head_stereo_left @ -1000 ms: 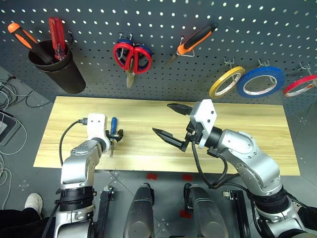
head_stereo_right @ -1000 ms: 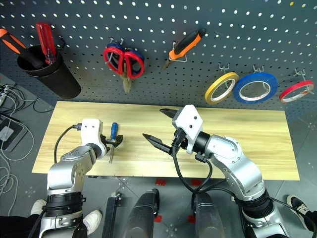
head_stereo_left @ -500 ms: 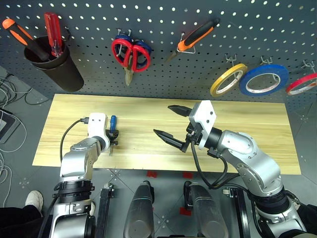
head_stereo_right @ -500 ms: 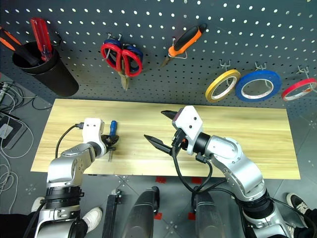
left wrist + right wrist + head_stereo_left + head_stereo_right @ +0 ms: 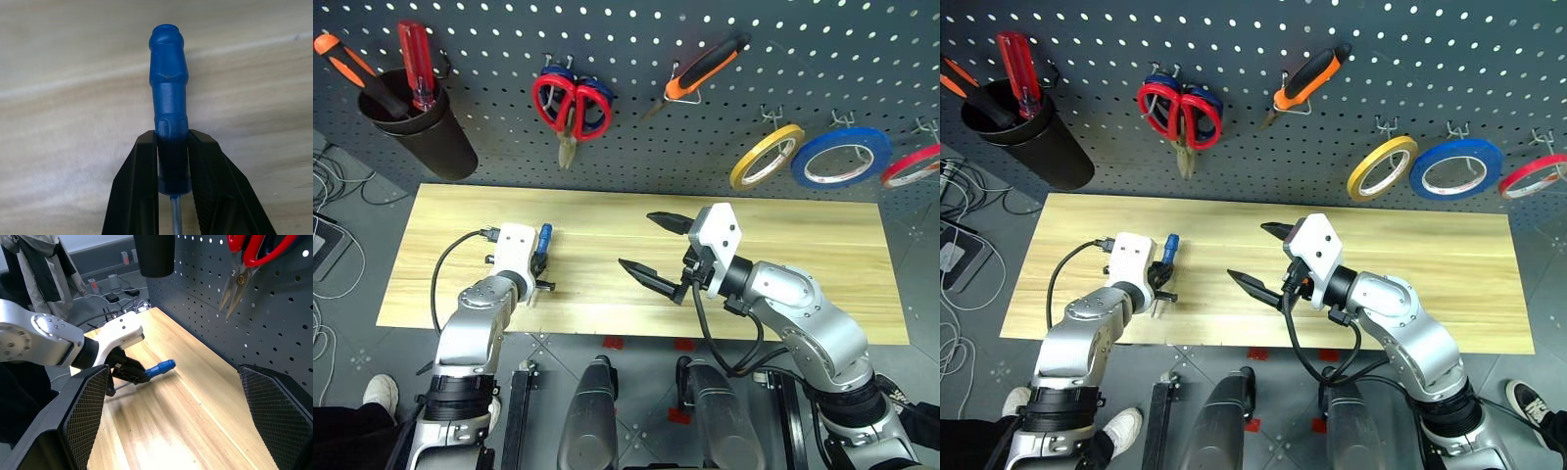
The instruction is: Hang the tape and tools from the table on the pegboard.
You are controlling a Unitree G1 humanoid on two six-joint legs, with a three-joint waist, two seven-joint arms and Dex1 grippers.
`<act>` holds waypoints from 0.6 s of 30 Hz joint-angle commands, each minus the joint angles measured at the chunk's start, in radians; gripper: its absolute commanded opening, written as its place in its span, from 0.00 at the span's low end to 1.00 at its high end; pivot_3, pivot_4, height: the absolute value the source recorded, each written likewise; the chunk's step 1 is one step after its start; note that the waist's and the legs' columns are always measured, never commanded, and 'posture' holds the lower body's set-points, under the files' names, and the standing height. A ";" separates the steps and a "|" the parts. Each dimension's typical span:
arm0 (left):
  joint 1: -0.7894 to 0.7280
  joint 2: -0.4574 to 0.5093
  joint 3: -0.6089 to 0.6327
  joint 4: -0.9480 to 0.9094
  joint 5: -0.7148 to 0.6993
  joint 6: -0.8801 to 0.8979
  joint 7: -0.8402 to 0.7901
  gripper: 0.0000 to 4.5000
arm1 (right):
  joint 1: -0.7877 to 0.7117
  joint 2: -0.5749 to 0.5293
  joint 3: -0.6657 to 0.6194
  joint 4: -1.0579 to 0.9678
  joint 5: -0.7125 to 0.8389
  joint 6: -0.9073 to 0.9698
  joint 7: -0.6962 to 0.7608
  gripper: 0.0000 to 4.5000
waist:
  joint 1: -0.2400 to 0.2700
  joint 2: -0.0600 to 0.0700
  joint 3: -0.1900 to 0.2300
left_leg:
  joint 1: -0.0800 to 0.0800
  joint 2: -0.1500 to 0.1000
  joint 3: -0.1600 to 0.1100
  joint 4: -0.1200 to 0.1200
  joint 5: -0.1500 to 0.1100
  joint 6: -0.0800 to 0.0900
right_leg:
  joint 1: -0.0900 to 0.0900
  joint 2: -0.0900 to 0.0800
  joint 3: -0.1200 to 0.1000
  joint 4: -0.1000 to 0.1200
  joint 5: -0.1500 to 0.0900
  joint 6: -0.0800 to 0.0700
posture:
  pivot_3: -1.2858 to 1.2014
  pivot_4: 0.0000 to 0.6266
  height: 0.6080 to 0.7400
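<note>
Pegboard (image 5: 636, 147): we see red scissors (image 5: 570, 104), a screwdriver, yellow tape (image 5: 766, 157) hung.
Desk (image 5: 822, 255): our left hand (image 5: 540, 269) clamps the blue screwdriver (image 5: 543, 238), left to hang.
Right hand (image 5: 658, 250): spread wide, empty.

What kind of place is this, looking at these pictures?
Probably a workshop or tool bench: a pegboard hung with scissors, a screwdriver and tape rolls stands behind a wooden table.

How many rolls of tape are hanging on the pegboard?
3. All hang on hooks at the right of the pegboard: the yellow roll, the blue roll beside it, and the red roll at the picture's edge.
</note>
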 commanded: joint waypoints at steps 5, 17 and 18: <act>0.117 -0.043 -0.118 -0.304 0.130 -0.080 0.103 0.12 | 0.066 0.050 -0.073 -0.079 0.053 -0.023 -0.041 1.00 | 0.003 -0.001 -0.004 | -0.002 0.000 -0.001 0.000 0.000 -0.001 | 0.000 -0.003 -0.001 -0.003 0.000 0.000 | 0.57 0.60 1.00; 0.008 -0.004 -0.082 -0.463 0.311 -0.260 0.188 0.12 | 0.032 0.141 -0.156 -0.075 0.075 -0.096 -0.101 1.00 | 0.012 -0.002 -0.041 | -0.006 -0.001 -0.001 -0.001 0.003 -0.006 | -0.001 -0.003 -0.008 -0.003 0.000 0.000 | 0.58 0.45 1.00; -0.009 0.003 -0.068 -0.458 0.314 -0.273 0.185 0.12 | 0.028 0.143 -0.155 -0.072 0.074 -0.107 -0.100 1.00 | 0.013 -0.003 -0.044 | -0.007 -0.001 0.000 -0.001 0.003 -0.006 | -0.001 -0.002 -0.008 -0.003 0.000 0.000 | 0.58 0.45 1.00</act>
